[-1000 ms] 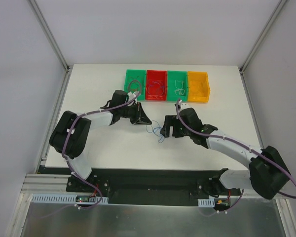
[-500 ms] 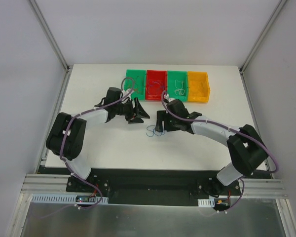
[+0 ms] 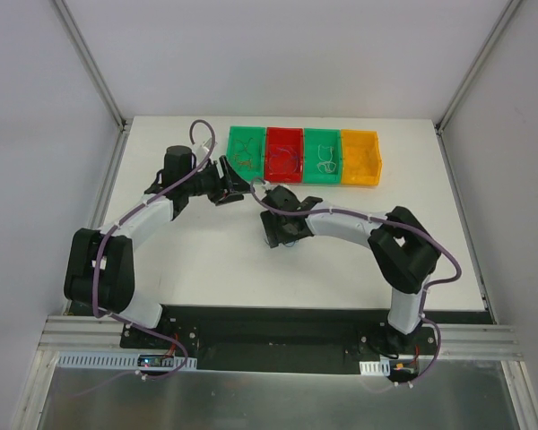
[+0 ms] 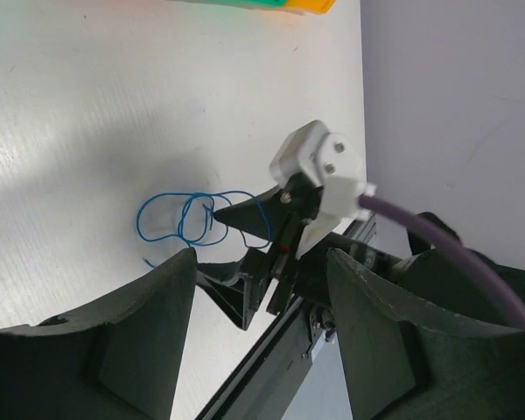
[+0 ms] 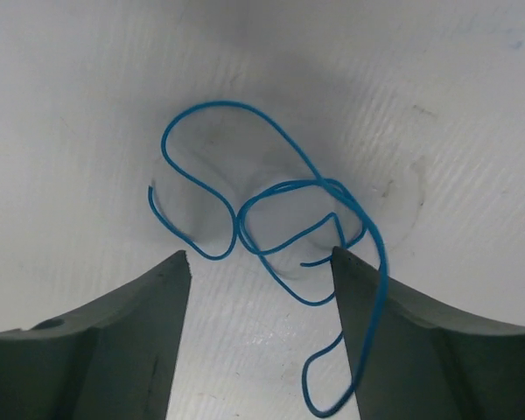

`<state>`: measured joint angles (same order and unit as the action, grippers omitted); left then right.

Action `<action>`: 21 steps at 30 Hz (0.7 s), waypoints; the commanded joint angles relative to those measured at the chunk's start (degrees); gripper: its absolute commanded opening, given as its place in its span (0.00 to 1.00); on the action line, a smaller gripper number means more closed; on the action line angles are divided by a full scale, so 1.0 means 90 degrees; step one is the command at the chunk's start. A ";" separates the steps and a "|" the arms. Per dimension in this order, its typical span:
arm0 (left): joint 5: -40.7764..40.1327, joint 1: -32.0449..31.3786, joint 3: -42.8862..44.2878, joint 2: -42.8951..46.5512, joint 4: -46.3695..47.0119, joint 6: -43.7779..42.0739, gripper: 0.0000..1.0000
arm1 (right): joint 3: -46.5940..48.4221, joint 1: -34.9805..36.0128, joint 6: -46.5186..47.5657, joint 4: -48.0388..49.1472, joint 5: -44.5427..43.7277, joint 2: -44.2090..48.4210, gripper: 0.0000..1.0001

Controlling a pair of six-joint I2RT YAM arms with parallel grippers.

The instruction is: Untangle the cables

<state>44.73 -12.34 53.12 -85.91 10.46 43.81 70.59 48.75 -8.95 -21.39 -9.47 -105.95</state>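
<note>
Hovers right hand [image 5: 258, 258], spread wide, over thin blue looped wire [image 5: 236, 220] on bench [image 5: 87, 105], prob. to pinch; holds left hand [image 4: 261, 262] agape, empty.

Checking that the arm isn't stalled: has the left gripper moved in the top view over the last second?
Yes. The left gripper has moved left and away from the arm bases, up to the near edge of the leftmost green bin.

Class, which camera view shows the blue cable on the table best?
Right wrist: the blue cable fills the frame, every loop clear. Left wrist shows it smaller, partly behind the right claw. From the top, that claw nearly hides it.
</note>
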 commanded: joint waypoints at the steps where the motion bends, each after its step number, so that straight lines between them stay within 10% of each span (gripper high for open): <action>1: 0.0079 0.0004 0.0191 0.0248 0.0010 -0.0151 0.59 | 0.0253 0.0111 0.0047 -0.0534 -0.0335 -0.0268 0.63; 12: 0.0059 0.0004 0.0181 0.0405 0.0010 -0.0190 0.58 | 0.0350 0.0140 0.0486 -0.0475 -0.0840 0.0169 0.00; 21: 0.0040 0.0072 0.0162 0.0454 0.0010 -0.0132 0.57 | 0.0964 -0.0406 0.0955 -0.0134 -0.1282 0.1255 0.00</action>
<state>44.71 -12.27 53.12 -84.23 10.02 43.44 73.32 48.03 -2.87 -24.73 -18.55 -100.22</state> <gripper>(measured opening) 0.575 0.009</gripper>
